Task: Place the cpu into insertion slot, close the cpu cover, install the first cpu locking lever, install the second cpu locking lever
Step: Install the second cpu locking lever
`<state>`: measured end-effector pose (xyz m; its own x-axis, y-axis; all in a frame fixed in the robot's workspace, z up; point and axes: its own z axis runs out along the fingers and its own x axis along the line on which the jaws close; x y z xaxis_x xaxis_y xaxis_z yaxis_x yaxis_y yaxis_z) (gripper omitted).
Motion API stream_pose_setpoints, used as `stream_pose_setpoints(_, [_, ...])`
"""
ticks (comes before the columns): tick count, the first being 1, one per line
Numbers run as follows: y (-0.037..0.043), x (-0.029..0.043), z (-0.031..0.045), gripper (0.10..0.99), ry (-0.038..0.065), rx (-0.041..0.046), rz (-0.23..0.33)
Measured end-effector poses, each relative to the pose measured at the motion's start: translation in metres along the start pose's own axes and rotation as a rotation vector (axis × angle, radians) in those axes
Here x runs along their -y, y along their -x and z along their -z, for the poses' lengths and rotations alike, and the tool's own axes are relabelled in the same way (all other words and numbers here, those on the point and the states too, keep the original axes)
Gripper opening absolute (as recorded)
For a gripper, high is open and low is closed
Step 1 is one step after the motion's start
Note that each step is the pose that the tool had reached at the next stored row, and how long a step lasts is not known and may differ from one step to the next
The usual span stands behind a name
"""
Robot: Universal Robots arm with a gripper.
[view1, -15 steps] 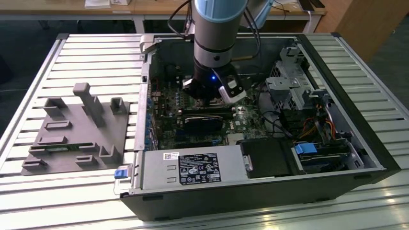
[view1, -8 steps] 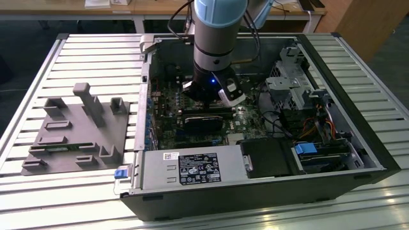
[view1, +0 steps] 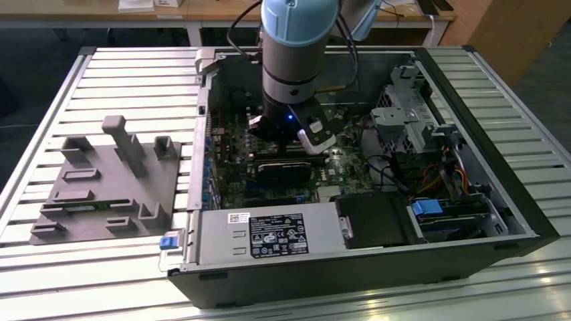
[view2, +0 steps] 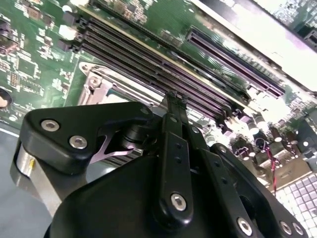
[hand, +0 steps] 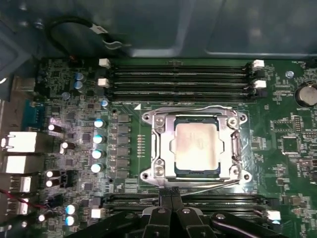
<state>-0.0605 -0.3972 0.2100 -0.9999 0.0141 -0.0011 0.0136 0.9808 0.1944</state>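
Observation:
In the first wrist view the cpu (hand: 195, 147), a pale silvery square, lies in the insertion slot (hand: 194, 173) on the green board. The cpu cover (hand: 163, 148), a grey metal frame, lies flat around it. One thin wire locking lever (hand: 190, 108) runs along one side of the socket. Another lever (hand: 213, 183) runs along the opposite side, close to my fingertips. My gripper (hand: 171, 192) is shut, its black fingers pressed together with nothing between them, just off that edge of the socket. In the second wrist view the gripper (view2: 174, 97) hangs over the memory slots next to the socket's corner (view2: 96, 84). In the exterior view the gripper (view1: 287, 148) is low inside the open computer case.
Long black memory slots (hand: 178, 77) flank the socket on both sides. A row of capacitors (hand: 97, 146) stands beside it. In the exterior view a black block (view1: 283, 174) sits just below the gripper, a power supply (view1: 267, 235) in front, a drive cage (view1: 406, 124) on the right, a grey fixture (view1: 107, 180) on the left.

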Motion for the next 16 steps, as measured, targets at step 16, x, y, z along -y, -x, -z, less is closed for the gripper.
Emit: stream_pose_setpoints(16, [-0.0060,0.0061,-0.0054,0.106,0.033,0.0003,0.000])
